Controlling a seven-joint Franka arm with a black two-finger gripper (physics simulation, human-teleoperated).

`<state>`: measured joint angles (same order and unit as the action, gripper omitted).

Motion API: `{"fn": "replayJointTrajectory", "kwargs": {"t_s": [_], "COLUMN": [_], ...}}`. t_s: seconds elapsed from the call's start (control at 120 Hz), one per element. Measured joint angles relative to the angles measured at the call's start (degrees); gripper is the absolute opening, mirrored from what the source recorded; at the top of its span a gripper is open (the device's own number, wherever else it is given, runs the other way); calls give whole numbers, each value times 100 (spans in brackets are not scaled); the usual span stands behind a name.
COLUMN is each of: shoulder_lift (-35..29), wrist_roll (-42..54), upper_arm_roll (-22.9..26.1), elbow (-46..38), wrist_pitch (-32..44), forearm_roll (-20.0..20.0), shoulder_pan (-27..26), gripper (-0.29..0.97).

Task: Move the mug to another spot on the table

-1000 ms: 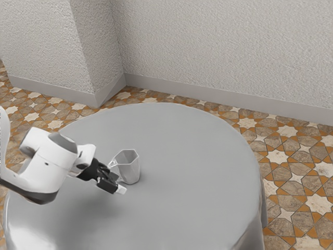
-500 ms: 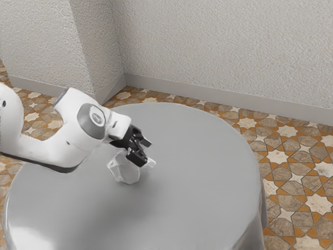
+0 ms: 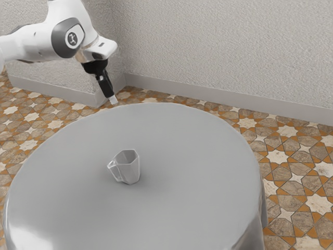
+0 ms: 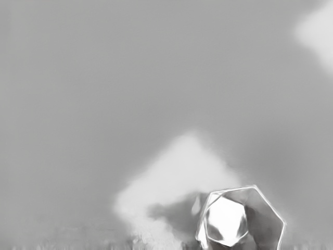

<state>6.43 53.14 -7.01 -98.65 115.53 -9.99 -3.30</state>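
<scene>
Hanging high over the far edge of the round grey table (image 3: 208,151), my gripper (image 3: 111,97) points down and a touch toward the exterior view's right, with the wall corner behind it. Nothing sits between my jaws. From this side they read as one dark bar with a pale tip, so I cannot tell whether they are spread or pressed together.

And there's the mug (image 3: 125,166), well apart from me: it stands far below and nearer the camera, upright on the tabletop, close to the table's middle and slightly toward the exterior view's left. It is pale and faceted, mouth up, its handle turned toward the exterior view's left.

My wrist camera looks down into the mug (image 4: 239,219), angular rim and bright hollow showing, with a pale patch on the table (image 4: 104,94) beside it.
</scene>
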Motion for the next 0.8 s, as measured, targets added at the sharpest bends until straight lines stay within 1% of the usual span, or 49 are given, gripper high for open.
{"fn": "replayJointTrajectory", "kwargs": {"t_s": [0.108, 0.158, 0.192, 0.233, 0.308, 0.4, 0.6, 0.8], "shoulder_lift": [17, 17, 12, 14, 83, 117, 102, 109], "wrist_roll": [-614, -915, -1133, -1402, -1856, -2359, -3238, -3855], "upper_arm_roll": [-322, -372, -309, -110, 244, 414, 541, 538], "elbow": [572, 885, 1013, 1126, 1570, 1828, 2051, 2100], "wrist_pitch": [-715, -1048, -1245, -1452, -1845, -2248, -2696, -2873], "forearm_roll": [220, 354, 425, 492, 654, 807, 996, 1090], "shoulder_pan": [68, 105, 149, 193, 71, -42, 20, 32], "gripper": [68, 68, 68, 68, 68, 68, 68, 68]}}
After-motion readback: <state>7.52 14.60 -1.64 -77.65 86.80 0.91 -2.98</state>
